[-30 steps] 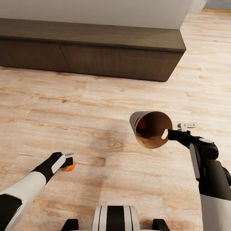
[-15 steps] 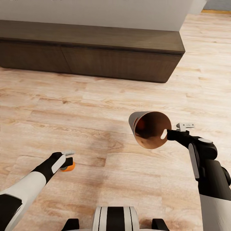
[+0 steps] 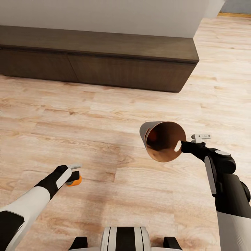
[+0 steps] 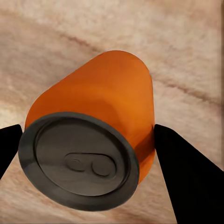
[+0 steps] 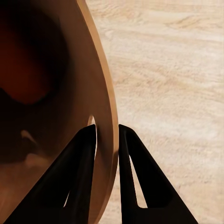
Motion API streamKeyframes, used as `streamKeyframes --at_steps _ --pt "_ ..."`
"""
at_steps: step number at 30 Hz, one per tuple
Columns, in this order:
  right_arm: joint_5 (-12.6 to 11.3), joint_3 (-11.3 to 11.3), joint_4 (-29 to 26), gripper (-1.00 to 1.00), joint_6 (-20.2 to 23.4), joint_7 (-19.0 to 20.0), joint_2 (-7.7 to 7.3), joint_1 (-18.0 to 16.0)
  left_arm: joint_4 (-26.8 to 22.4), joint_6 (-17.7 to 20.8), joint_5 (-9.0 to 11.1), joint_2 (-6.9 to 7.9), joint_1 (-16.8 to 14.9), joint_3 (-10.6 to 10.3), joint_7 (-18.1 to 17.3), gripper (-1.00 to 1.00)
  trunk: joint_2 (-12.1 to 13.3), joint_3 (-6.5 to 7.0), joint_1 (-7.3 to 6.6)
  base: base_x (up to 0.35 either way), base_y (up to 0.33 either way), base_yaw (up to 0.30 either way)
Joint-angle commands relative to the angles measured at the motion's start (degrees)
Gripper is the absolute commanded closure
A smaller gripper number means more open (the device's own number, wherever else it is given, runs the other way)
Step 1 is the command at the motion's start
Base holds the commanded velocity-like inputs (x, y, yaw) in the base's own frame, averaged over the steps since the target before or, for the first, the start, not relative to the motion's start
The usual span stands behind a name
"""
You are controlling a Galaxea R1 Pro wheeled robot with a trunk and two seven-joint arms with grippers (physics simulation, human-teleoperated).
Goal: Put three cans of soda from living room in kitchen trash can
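Left gripper point(image 3: 74, 174) pinching the orange soda can point(image 4: 93, 140) across its sides, dark lid facing the wrist, long axis along the fingers, right gripper point(image 5: 107, 135) clamped on the trash can point(image 3: 164, 140) rim, bin tipped sideways, mouth toward the robot, wood floor point(image 3: 104, 115) below, dark low cabinet point(image 3: 97, 59) ahead.

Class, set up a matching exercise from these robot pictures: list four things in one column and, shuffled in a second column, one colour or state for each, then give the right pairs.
Things:
1. soda can
2. trash can
3. low cabinet
4. floor

Descriptions:
A. dark brown, along the white wall
B. orange, clamped in the left gripper
C. light wood planks
D. copper-brown inside, rim pinched by the right gripper

Pairs: 1-B, 2-D, 3-A, 4-C
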Motion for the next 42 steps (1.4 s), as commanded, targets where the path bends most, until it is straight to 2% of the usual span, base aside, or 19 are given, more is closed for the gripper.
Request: streamKeyframes --at_steps 1,10,14,17,22,27,30,31,33,37,40,42 --pt "-1.1 0.03 -0.03 1.0 0.12 0.34 0.02 -0.01 0.0 0.01 -0.02 0.0 0.0 0.01 -0.07 1.0 0.41 0.19 -0.23 0.0 0.0 0.0" --pt "-1.01 1.68 -0.03 1.0 0.37 0.34 0.03 0.06 -0.01 0.19 -0.04 -0.01 0.0 -0.07 -0.53 1.0 4.02 1.8 -2.2 0.0 0.0 0.0" --pt "-1.01 4.06 0.04 1.0 0.59 0.32 0.1 0.14 -0.34 0.53 -0.05 0.08 0.0 -0.08 -0.81 1.0 5.63 2.52 -3.08 0.0 0.0 0.0" --pt "-1.01 5.01 0.05 1.0 0.7 0.33 0.14 0.16 -0.51 0.81 -0.03 0.15 0.0 0.02 -1.47 1.0 6.83 3.06 -3.74 0.0 0.0 0.0" --pt "-1.16 5.61 0.06 1.0 1.01 0.33 0.21 0.24 -0.73 4.63 0.04 0.36 -0.36 0.06 -2.97 1.0 8.84 3.96 -4.84 0.0 0.0 0.0" --pt "-1.23 5.7 0.06 1.0 5.51 0.4 0.12 0.22 -0.92 7.06 0.08 1.85 -1.88 0.09 -3.44 1.0 10.84 4.86 -5.94 0.0 0.0 0.0" --pt "-1.31 6.24 0.06 1.0 7.96 0.53 0.08 0.15 -3.6 9.8 0.13 3.76 -2.29 0.68 -5.85 1.0 12.05 5.39 -6.6 0.0 0.0 0.0" --pt "-1.32 7.5 0.06 1.0 10.62 0.59 0.02 0.11 -6.66 12.7 0.09 5.36 -2.38 2.58 -8.45 1.0 12.45 5.57 -6.82 0.0 0.0 0.0" --pt "-1.35 7.91 0.06 1.0 11.79 0.69 -0.05 0.1 -8.4 14.03 0.08 6.07 -2.39 3.7 -9.19 1.0 13.25 5.93 -7.26 0.0 0.0 0.0" --pt "-1.74 8.51 0.28 1.0 11.87 1.06 -0.45 0.05 -15.5 19.39 0.07 7.15 -2.33 6.34 -11.07 1.0 14.85 6.65 -8.13 0.0 0.0 0.0" --pt "-1.73 8.66 0.43 1.0 11.87 1.18 -0.66 -0.02 -23.15 25.17 0.07 7.97 -2.2 8.48 -15.47 1.0 16.06 7.19 -8.79 0.0 0.0 0.0" --pt "-1.7 8.72 0.58 1.0 11.87 1.22 -0.7 -0.05 -26.02 26.45 0.09 8.93 -2.17 9.47 -18.54 1.0 16.86 7.55 -9.23 0.0 0.0 0.0"
